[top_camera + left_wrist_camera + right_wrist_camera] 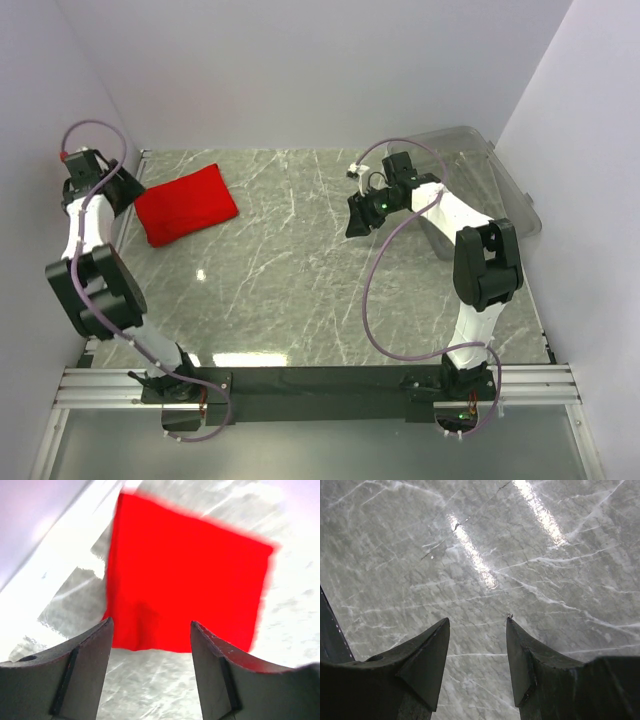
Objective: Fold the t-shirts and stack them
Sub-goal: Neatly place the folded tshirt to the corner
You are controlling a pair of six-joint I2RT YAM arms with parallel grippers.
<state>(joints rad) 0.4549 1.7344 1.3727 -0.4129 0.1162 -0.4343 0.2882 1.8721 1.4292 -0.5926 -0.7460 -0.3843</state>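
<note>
The red t-shirt [186, 205] lies folded into a compact rectangle on the marble table at the back left. In the left wrist view the t-shirt [185, 575] fills the upper middle, its near edge just beyond my fingertips. My left gripper [130, 188] [150, 622] hovers at the shirt's left side, open, with only bare table between its fingers. My right gripper [354, 222] [477, 621] hangs open over bare marble right of centre, far from the shirt and holding nothing.
A clear plastic bin [505, 175] stands at the back right corner behind the right arm. White walls close in on the left, back and right. The table's left edge [128, 215] runs close beside the shirt.
</note>
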